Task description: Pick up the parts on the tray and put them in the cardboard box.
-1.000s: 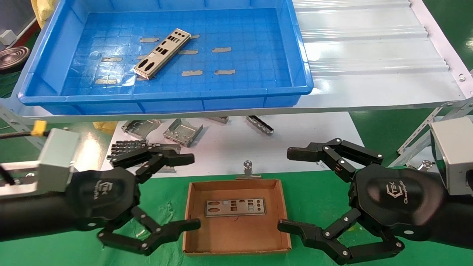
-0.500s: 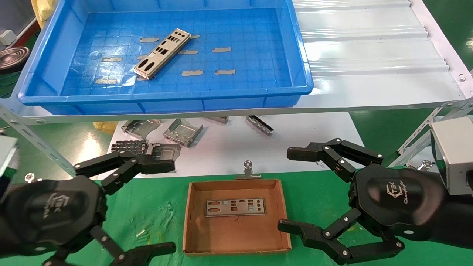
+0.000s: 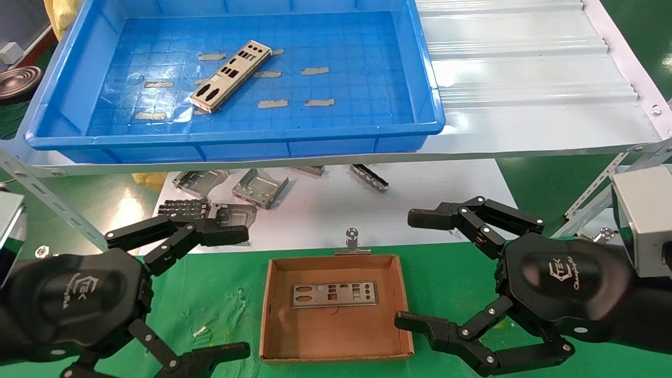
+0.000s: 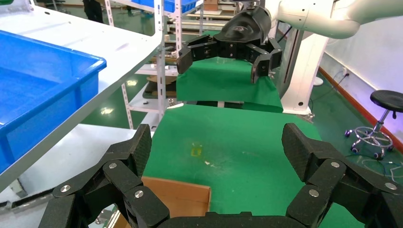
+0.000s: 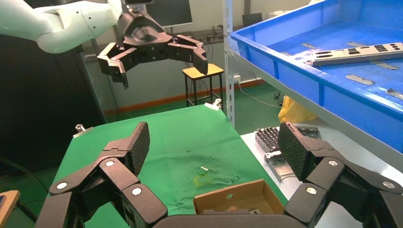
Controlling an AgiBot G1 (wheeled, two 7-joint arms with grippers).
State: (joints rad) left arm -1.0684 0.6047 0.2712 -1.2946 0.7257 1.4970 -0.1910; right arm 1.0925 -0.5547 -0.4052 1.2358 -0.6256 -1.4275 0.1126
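Green cloth [image 3: 220,294] across the bottom of the frame, with a white shelf above it. Up on the shelf, in the upper left, sits the blue tray [image 3: 236,137] on a white corrugated sheet [image 3: 525,79]. Holds one silver part [image 3: 231,76], lying flat and slanted among small grey tape strips [image 3: 273,103]. Down at bottom middle sits the cardboard box [image 3: 336,260], with another silver part [image 3: 334,294] flat on its floor. Between shelf and box, some chunky grey brackets [image 3: 260,186]: not for picking.

Left gripper [image 3: 239,294] at the lower left, just beside the box, fingers wide apart and holding nothing. Right gripper [image 3: 409,269] at the lower right, near the box's other side, also spread wide and empty.

Next step, most likely: go up for the part on the tray. Lift well over the blue rim first, then come straight down. Turn the wrist to match the slant of the plate. Pinch across the narrow way, not the long way. Mind the thin plate: hard to get under, and easy to slide on the smooth floor. Skip the tape bits. Carry low and level, then let go just over the box.

Writing: "TEK" in white on the back of each gripper, with a curly word beside it, too small to read.
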